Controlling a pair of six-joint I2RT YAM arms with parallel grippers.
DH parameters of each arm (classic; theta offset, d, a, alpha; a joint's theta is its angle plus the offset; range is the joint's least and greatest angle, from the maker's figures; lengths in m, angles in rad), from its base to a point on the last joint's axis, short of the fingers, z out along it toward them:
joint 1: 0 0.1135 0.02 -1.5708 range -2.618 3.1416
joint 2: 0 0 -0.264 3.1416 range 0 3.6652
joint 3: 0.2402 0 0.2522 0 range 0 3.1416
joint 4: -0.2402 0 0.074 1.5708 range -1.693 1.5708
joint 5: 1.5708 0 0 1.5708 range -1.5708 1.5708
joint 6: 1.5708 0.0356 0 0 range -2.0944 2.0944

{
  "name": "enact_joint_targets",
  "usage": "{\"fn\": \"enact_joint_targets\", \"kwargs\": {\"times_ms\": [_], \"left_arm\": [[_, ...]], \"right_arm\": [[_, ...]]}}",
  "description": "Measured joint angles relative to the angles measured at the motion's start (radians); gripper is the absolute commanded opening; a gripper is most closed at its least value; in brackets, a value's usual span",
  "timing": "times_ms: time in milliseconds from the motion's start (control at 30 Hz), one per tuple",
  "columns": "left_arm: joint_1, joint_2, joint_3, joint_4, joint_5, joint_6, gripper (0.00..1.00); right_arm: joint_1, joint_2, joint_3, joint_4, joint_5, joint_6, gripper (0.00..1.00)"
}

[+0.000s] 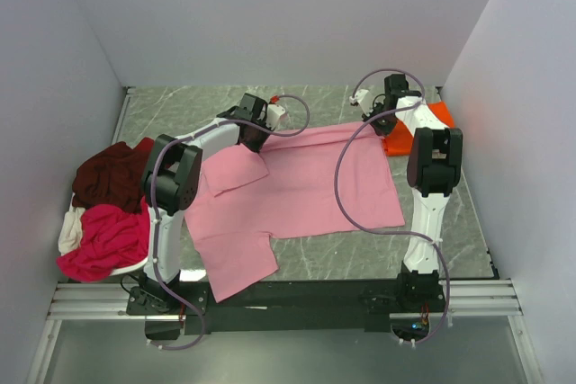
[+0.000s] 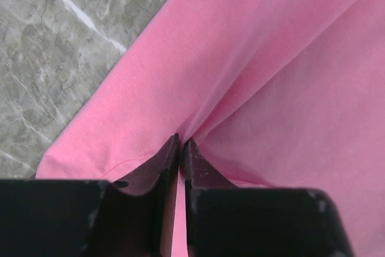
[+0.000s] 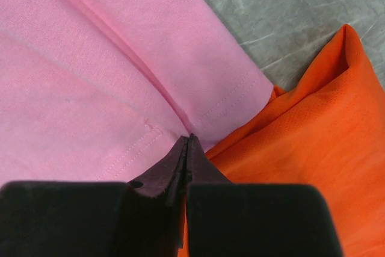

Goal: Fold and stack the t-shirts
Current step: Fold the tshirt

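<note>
- The pink t-shirt (image 1: 306,188) lies spread across the counter (image 1: 171,114).
- The left pincer (image 2: 181,144) pinches its far left edge.
- The right pincer (image 3: 188,141) pinches its far right corner, beside the orange t-shirt (image 3: 301,148).

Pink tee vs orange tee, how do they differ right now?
The pink t-shirt lies spread across the middle of the table; the orange t-shirt is a compact piece at far right, partly behind the right arm. The left gripper and right gripper each pinch the pink t-shirt; neither holds the orange t-shirt. Both are plain cloth.
</note>
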Motion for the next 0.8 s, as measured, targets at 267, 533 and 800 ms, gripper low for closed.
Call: {"fn": "enact_joint_targets", "kwargs": {"times_ms": [267, 533, 800], "left_arm": [[0.002, -0.011, -0.011, -0.001, 0.006, -0.031, 0.59], [0.016, -0.356, -0.247, 0.098, -0.046, -0.080, 0.99], [0.241, -0.653, -0.339, 0.272, 0.114, -0.301, 0.67]], "right_arm": [[-0.003, 0.000, 0.000, -0.008, -0.001, 0.012, 0.39], [-0.016, -0.081, -0.021, -0.071, -0.120, 0.021, 0.49], [-0.016, -0.308, -0.121, -0.105, -0.351, 0.034, 0.39]]}}
